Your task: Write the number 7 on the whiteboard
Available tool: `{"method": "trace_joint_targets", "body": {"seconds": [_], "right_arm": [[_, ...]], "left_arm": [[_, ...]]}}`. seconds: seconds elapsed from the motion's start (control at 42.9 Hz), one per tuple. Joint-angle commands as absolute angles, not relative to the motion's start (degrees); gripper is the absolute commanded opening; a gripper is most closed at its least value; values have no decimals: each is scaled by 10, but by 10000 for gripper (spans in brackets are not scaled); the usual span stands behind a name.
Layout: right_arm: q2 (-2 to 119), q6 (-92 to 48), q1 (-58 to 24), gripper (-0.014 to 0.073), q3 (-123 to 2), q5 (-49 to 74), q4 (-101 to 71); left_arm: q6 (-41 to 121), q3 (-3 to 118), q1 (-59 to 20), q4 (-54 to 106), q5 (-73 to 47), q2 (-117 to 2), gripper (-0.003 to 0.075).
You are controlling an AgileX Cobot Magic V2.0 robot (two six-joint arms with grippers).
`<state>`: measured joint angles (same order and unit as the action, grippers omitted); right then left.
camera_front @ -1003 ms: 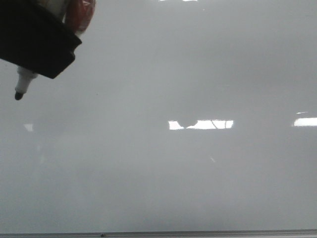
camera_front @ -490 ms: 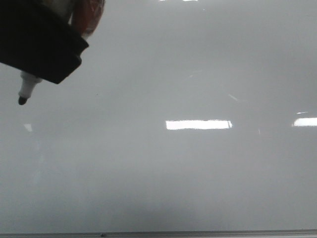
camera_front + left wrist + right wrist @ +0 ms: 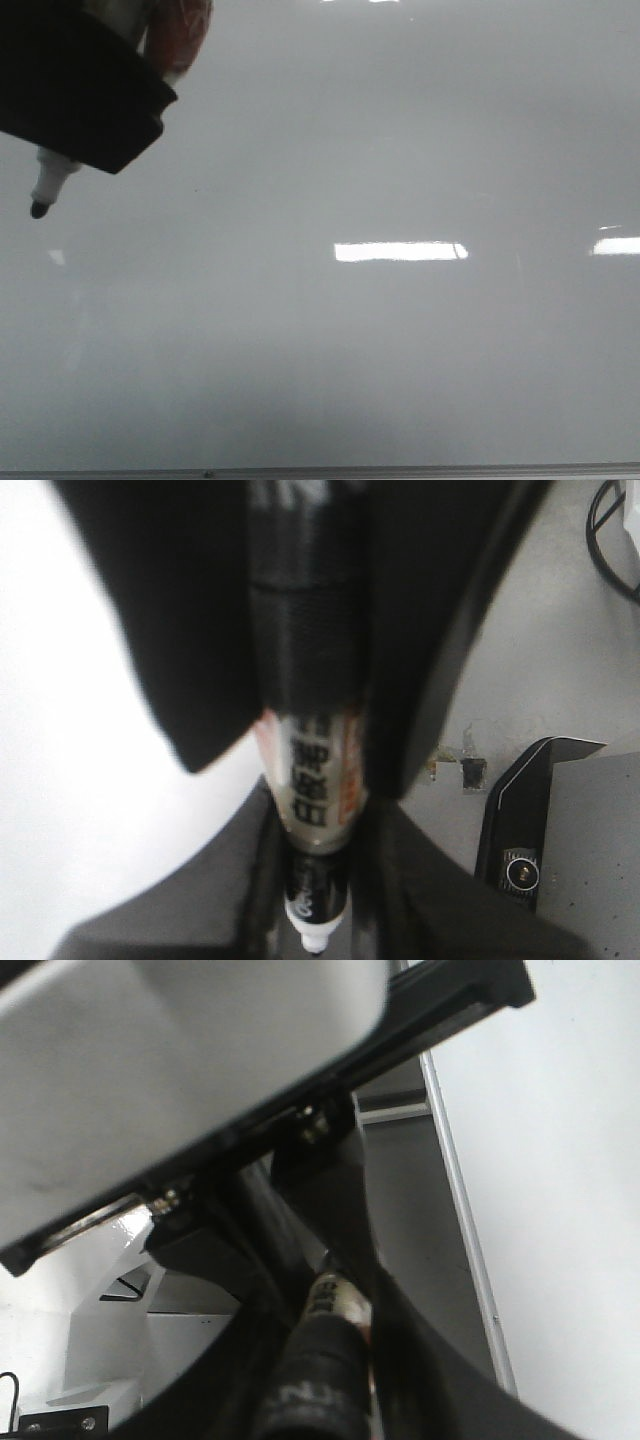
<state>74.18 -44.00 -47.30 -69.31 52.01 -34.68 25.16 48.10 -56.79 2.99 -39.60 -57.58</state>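
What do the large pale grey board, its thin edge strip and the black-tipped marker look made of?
Whiteboard: glossy coated surface, mirroring bright ceiling lights. Edge strip: dull grey, likely aluminium. Marker: probably smooth white plastic with a dark, perhaps felt, tip.

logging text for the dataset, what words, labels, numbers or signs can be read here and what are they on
Marker in the left hand: dark printed characters on its white label, too blurred to read.
Marker barrel in the right wrist view: a small dark print, unreadable.
Whiteboard: no writing visible, no 7 yet, only light glare.
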Motion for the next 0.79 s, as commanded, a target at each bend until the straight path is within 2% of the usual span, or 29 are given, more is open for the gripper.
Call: {"method": "trace_joint_targets", "body": {"seconds": [0.0,0.07,0.163,0.233,0.42,0.49,0.607,0.77], "right_arm": [[730,-444,-474,26,-713,509,-374],[730,-444,-473,-77,-713,510,-373],[730,-444,-473,-68,-713,509,-370],[730,-444,-472,-69,-713,509,-360],[728,-444,-433,-67,-713,511,-346],[723,-444,-402,-67,-709,511,-346],[705,-444,-351,-59,-679,491,-346],[656,-444,-276,-59,-592,394,-359]], "left_arm": [[253,500,-572,28,-358,-567,20],[251,500,-572,28,-360,-567,21],[248,500,-572,28,-360,-567,45],[248,500,-572,28,-360,-567,91],[248,500,-572,30,-361,-560,349],[247,498,-572,30,-362,-546,419],[207,487,-572,18,-361,-505,407],[167,434,-572,0,-324,-403,258]]}}
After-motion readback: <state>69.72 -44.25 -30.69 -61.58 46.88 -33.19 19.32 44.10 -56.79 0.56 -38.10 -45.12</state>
